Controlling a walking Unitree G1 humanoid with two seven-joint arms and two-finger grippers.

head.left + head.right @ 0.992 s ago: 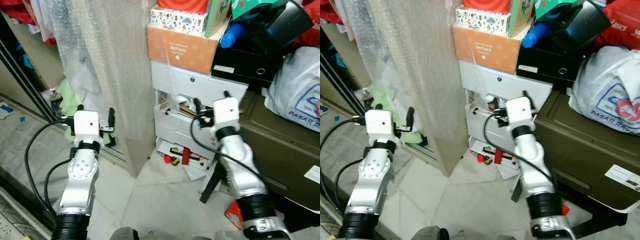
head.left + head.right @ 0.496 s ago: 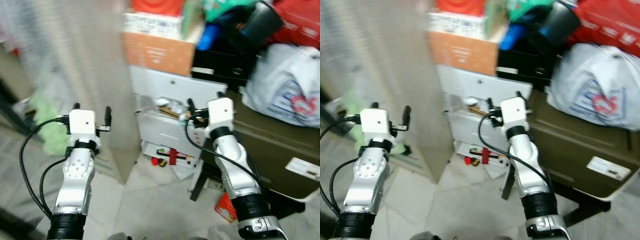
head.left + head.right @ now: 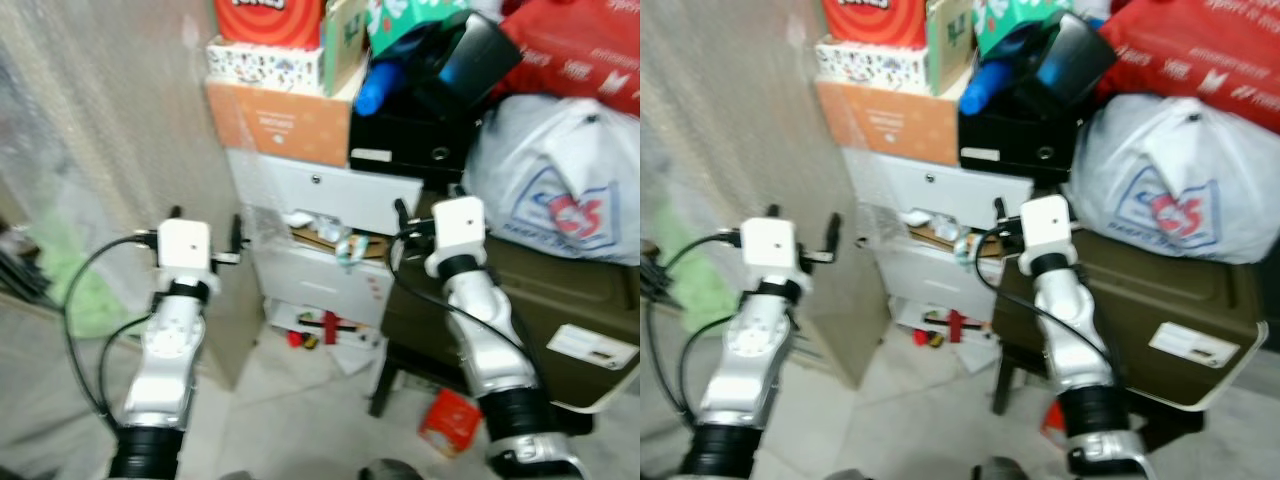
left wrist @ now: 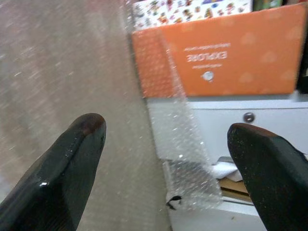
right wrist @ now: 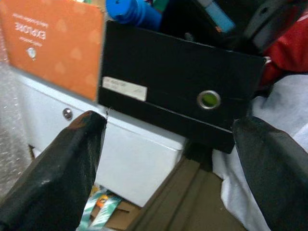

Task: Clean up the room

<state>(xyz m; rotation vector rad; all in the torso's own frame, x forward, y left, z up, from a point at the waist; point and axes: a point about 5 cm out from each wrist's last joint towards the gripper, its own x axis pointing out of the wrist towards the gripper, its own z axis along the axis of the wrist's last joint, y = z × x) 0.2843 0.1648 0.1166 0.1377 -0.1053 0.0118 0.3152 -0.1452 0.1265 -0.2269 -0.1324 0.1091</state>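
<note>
Clutter crowds the far side: bubble wrap at left, then an orange box stacked on white drawers, a black box, a white bag at right. Since a second ago the camera has swung right, bringing more of the bag and olive trunk into view. Left pincer and right pincer both hover spread wide, holding nothing. Small red items on the floor are blurred.

The drawer unit stands between the left gripper and the right gripper. A cardboard box sits on it. Bubble wrap hangs beyond the left gripper. A plastic bag lies on the trunk, right of the right gripper.
</note>
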